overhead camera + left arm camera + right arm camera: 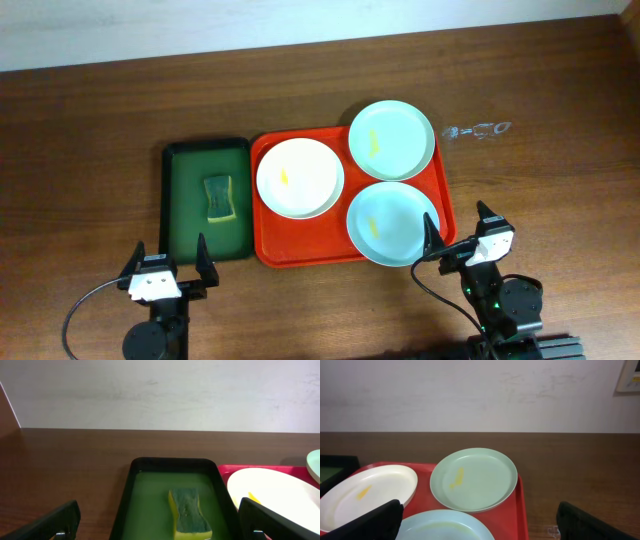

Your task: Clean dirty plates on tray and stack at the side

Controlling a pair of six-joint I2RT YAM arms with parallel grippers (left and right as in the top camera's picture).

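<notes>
The red-orange tray (pixel 268 250) lies mid-table and holds three plates. The white plate (pixel 300 178) sits at its left, one mint-green plate (pixel 391 138) at its far right, and another mint-green plate (pixel 392 222) at its near right. Each has a yellow smear. My left gripper (pixel 168 268) is open and empty, near the table's front edge below the dark green tray. My right gripper (pixel 462 232) is open and empty, just right of the near mint plate. The right wrist view shows the far mint plate (pixel 473 479), the white plate (pixel 367 491) and the tray (pixel 521 510).
A dark green tray (pixel 184 168) with a yellow-green sponge (pixel 219 197) lies left of the red tray; it also shows in the left wrist view (pixel 150 505) with the sponge (pixel 190 512). A small clear scrap (pixel 478 130) lies on the table at the right.
</notes>
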